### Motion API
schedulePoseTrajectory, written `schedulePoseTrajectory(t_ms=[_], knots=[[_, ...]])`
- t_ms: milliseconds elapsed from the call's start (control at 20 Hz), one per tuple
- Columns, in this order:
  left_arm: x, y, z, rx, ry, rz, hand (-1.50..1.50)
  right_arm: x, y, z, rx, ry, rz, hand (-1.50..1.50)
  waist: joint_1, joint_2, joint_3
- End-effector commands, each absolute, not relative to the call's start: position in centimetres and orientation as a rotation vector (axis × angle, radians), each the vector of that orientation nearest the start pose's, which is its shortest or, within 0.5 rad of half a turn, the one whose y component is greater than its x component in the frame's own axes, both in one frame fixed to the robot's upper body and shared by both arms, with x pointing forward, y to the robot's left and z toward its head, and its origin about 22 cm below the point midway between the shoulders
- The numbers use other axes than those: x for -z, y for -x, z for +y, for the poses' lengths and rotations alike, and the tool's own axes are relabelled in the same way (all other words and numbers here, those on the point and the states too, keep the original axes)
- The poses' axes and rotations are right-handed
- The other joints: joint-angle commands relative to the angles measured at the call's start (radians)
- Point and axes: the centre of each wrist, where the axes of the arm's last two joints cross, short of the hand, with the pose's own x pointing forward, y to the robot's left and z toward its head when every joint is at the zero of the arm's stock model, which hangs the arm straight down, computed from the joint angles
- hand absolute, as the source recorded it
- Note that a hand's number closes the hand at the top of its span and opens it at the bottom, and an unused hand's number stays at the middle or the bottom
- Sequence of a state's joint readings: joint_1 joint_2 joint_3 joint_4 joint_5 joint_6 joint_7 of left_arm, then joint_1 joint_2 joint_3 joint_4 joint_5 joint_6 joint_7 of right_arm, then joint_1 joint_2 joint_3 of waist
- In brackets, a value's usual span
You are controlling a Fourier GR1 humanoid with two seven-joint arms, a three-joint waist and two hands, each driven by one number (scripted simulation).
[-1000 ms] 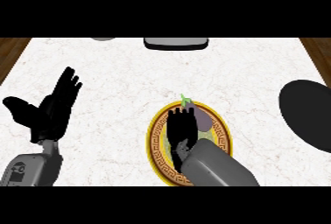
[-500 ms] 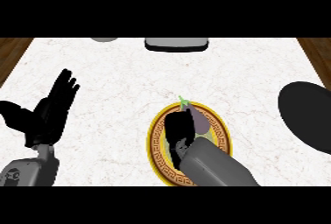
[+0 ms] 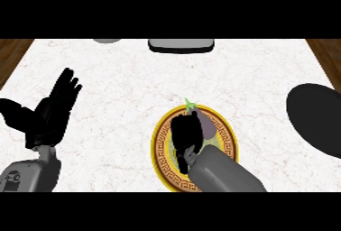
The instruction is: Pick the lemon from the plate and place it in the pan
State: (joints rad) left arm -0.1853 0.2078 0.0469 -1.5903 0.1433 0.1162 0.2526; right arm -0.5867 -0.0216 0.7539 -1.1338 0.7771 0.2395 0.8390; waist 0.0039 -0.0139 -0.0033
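A plate [image 3: 161, 151] with a gold patterned rim lies at the counter's middle front. My right hand [image 3: 186, 135] lies over the plate, fingers curled down round the lemon. A purple eggplant's green tip [image 3: 191, 104] shows, poking out past the fingertips at the plate's far rim. The black pan [image 3: 320, 119] sits at the right edge, well apart from the plate and partly cut off by the view. My left hand [image 3: 50, 115] rests open at the left, fingers up, holding nothing.
A grey rectangular object [image 3: 181, 44] stands at the counter's far edge, with a smaller grey thing [image 3: 106, 40] to its left. White marble counter [image 3: 260, 81] stretches between plate and pan. Brown wood [image 3: 13, 54] shows at the far corners.
My right hand's fingers have drawn together and closed down over the lemon on the plate. The left hand drifted slightly toward the left edge.
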Motion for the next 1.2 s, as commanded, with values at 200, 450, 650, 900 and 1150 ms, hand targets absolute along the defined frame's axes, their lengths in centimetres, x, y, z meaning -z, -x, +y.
schedulePoseTrajectory(t_ms=[200,450,650,900,1150], knots=[[-5.3,-26.2,28.5,-0.069,-0.127,-1.506,0.0,-3.6,-23.3,-11.8,-1.351,0.82,-1.101,1.5,-0.034,0.001,0.004],[-5.9,-27.1,28.4,-0.089,-0.136,-1.499,0.0,-8.9,-21.9,-15.8,-1.254,1.083,-1.346,1.5,-0.047,-0.001,0.003],[-4.6,-27.0,27.9,-0.083,-0.137,-1.496,0.0,-13.6,-20.1,-19.1,-1.212,1.261,-1.445,1.5,-0.056,0.001,0.002],[-7.1,-27.8,28.4,-0.045,-0.123,-1.511,0.0,-17.3,-16.5,-20.5,-1.1,1.3,-1.481,1.5,-0.024,0.01,0.003],[-5.2,-27.4,28.0,-0.058,-0.116,-1.526,0.0,-19.2,-19.7,-23.4,-0.934,1.312,-1.448,1.5,-0.006,0.014,0.003]])
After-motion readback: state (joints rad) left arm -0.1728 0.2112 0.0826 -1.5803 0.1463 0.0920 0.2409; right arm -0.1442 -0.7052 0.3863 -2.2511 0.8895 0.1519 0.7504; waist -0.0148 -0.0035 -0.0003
